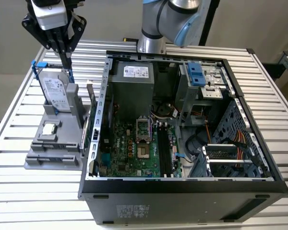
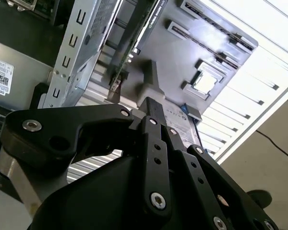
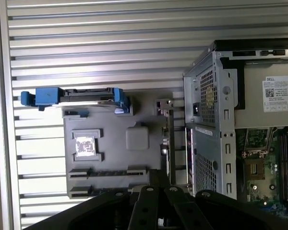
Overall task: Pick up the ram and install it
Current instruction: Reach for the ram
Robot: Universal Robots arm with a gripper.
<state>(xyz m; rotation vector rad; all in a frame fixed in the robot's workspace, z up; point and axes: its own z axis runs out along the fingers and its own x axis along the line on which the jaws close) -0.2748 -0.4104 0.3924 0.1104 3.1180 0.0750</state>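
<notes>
The ram (image 1: 90,103) is a thin dark stick standing on edge in each of the two slots at the front of a grey holder (image 1: 55,153). In both wrist views it is a narrow strip (image 3: 166,143) (image 2: 134,40). My gripper (image 1: 67,64) hangs above the back of the holder, over the hard drive (image 1: 53,88) and behind the ram in the exterior view. Its black fingers (image 2: 151,112) are shut together with nothing between them and taper to a point (image 3: 158,175). The motherboard's long black slots (image 1: 163,148) lie in the open case.
The open computer case (image 1: 182,184) fills the exterior view's middle and right. Its metal side wall (image 3: 209,120) stands right beside a graphics card. A small square processor chip (image 1: 49,128) rests on the grey holder. Everything stands on a slatted metal table (image 1: 38,191).
</notes>
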